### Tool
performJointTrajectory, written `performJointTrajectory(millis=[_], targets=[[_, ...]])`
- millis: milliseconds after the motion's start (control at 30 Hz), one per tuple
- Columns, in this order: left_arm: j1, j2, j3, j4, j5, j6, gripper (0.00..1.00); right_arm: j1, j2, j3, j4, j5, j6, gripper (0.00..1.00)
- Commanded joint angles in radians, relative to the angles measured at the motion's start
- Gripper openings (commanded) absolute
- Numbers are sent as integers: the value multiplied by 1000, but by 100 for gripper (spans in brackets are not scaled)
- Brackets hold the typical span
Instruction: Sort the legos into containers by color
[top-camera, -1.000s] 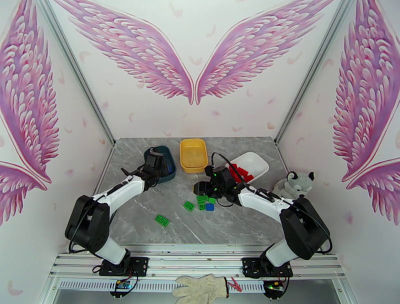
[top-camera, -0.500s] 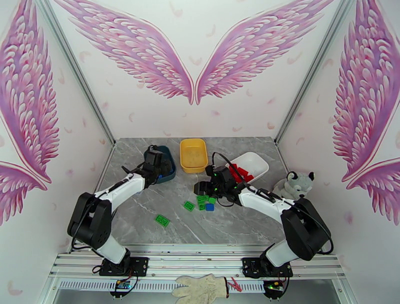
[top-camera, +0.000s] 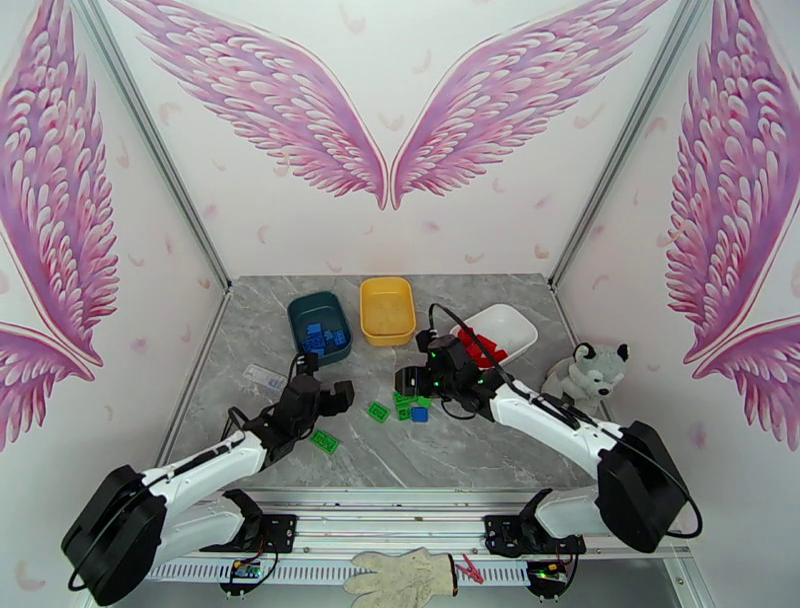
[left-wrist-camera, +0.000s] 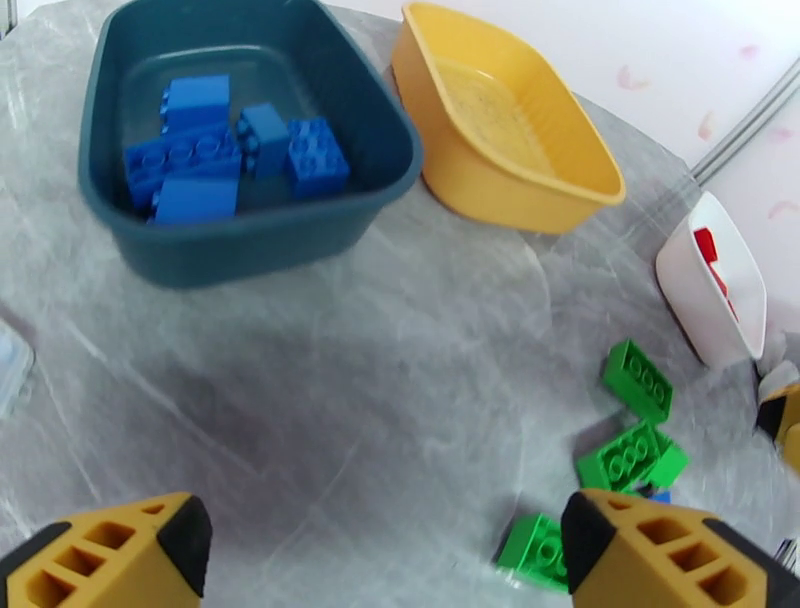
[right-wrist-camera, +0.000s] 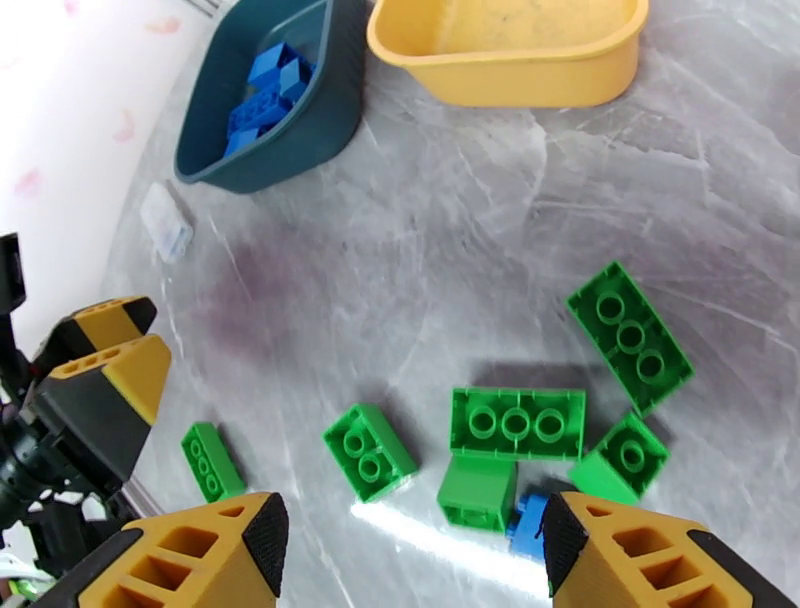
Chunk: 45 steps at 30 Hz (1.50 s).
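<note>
The legos (right-wrist-camera: 370, 465) lie partly sorted: we see blue bricks (left-wrist-camera: 215, 150) heaped in the teal tub (left-wrist-camera: 260, 250) and red bricks (top-camera: 485, 348) in the white tub (top-camera: 518, 322), with the yellow tub (top-camera: 387, 282) between those two. Green bricks (right-wrist-camera: 515, 425) lie loose on the marble table (top-camera: 450, 455), one blue brick (right-wrist-camera: 525, 525) touching them. We find the left gripper (left-wrist-camera: 388, 545) spread wide and empty above bare table, near a lone green brick (top-camera: 324, 440), while the right gripper (right-wrist-camera: 410, 540) hangs over the green cluster, its jaws parted and clamping nothing.
</note>
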<state>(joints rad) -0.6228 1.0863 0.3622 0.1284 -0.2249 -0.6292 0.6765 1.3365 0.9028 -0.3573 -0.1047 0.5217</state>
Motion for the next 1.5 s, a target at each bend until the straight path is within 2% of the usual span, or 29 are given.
performJointTrajectory(millis=[0,200,333,533,933,1100,1467], targets=[[-22,-86,-35,36,21,-21,99,51,-75,-38,-184,134,-61,77],[-59,-207,-53,-4,70,-10,99,79,-116,-150,-209,172,-11,75],[-110,-227,-39,-45,52,5,99,122,-1,-138,-178,203,24,72],[-118,-227,38,-106,44,24,99,185,188,-49,-188,312,51,73],[-124,-170,191,-102,33,94,99,195,381,3,-94,383,71,73],[-122,-150,172,-74,21,97,99,194,428,47,-96,404,77,70],[-86,-148,137,-59,42,86,99,186,423,51,-98,456,87,52]])
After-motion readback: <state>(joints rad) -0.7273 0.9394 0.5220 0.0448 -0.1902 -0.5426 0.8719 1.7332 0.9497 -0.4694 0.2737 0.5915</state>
